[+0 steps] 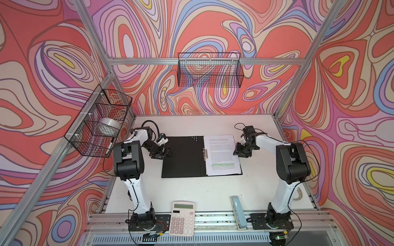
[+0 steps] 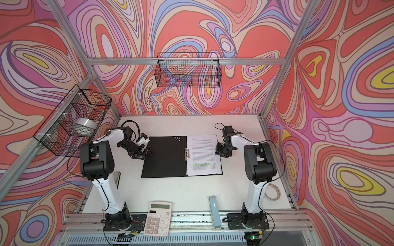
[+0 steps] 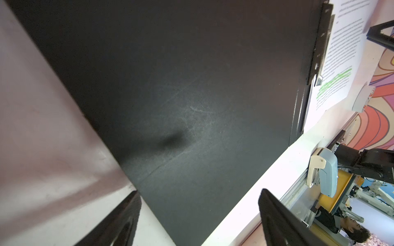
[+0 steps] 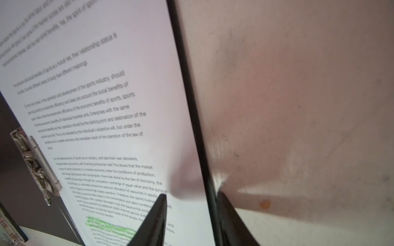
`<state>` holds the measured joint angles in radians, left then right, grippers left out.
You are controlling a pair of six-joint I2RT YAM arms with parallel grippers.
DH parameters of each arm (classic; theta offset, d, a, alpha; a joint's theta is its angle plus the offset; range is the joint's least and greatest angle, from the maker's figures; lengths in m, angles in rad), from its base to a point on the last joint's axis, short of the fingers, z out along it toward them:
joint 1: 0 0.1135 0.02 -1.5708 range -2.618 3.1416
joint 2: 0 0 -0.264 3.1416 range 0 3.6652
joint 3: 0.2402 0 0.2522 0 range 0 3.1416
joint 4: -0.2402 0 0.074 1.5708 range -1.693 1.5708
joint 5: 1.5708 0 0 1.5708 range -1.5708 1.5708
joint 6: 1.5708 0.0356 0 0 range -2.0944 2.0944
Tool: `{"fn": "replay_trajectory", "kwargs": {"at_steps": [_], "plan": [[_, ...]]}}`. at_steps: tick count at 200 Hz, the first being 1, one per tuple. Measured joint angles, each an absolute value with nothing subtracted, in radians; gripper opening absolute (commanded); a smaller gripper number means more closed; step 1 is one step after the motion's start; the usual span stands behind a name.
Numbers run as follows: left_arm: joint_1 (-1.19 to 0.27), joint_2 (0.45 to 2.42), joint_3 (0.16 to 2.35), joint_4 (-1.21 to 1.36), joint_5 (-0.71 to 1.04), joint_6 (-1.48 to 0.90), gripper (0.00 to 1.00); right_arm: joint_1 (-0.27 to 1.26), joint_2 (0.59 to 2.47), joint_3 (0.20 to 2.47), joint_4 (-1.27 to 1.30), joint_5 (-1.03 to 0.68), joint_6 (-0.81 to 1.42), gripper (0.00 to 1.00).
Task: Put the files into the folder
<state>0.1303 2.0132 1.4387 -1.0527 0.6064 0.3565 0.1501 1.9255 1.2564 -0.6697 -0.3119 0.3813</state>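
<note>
Item: the folder (image 1: 183, 157), lying open and flat at the centre of the white worktop (image 1: 191, 191), black inside facing up; seen in both top views (image 2: 164, 157). A metal clip (image 1: 205, 153) sits along the spine. Item: the files (image 1: 222, 153), white printed sheets with green-highlighted lines, lying flat on the folder's right half, one long edge beside the clip, a black margin of the cover showing past the sheets on the right and near sides. Left tool (image 1: 163, 154): at the folder's left edge, fingers spread wide with nothing between them but the black cover below; its wrist view (image 3: 199, 191) shows both fingers apart over the folder (image 3: 191, 85) and gripping nothing. Right tool (image 1: 238, 152): at the right edge of the files; its wrist view (image 4: 191, 193) shows the fingers part-way apart, one above the printed sheet (image 4: 96, 85), one at the folder's outer edge (image 4: 187, 95), nothing clamped. Also on the worktop's near edge: white calculator (image 1: 182, 218) and pale blue stapler (image 1: 238, 212), both well apart from the folder. A tape roll (image 2: 273, 191) lies by the right arm.
</note>
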Motion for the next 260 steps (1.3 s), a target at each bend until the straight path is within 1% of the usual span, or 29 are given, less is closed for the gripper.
{"fn": "replay_trajectory", "kwargs": {"at_steps": [69,260], "plan": [[0.134,2.013,1.422,-1.049,0.630,0.327,0.86,0.147,1.927,1.259,-0.671,-0.308,0.381,0.40],[0.162,1.996,1.406,-1.093,0.793,0.277,0.85,0.130,1.934,1.273,-0.672,-0.270,0.377,0.40]]}}
